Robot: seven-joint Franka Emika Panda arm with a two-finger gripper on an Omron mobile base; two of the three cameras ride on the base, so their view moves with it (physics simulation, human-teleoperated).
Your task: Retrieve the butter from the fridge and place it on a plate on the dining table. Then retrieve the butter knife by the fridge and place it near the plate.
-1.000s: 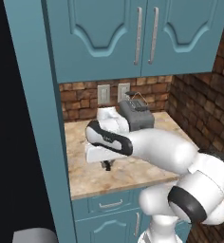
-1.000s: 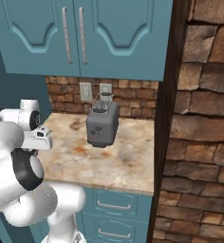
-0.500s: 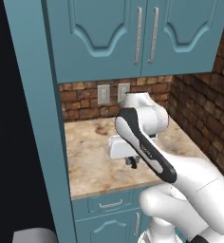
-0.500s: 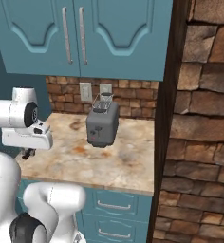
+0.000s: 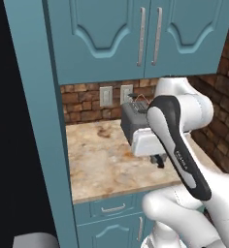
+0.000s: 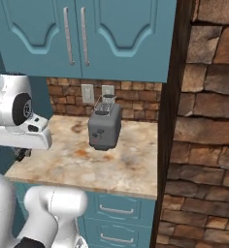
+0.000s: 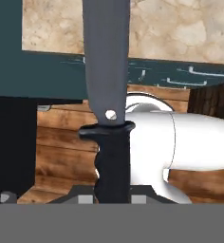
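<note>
Wall counter: marbled beige top over teal drawers, brick wall behind
Toaster: dark grey, standing at the back of the counter
Gripper: clamped on the knife's dark handle
Butter knife: greyish blade points away from the hand, over the counter's front edge

The butter knife blade tip runs off the hand view's top edge.
</note>
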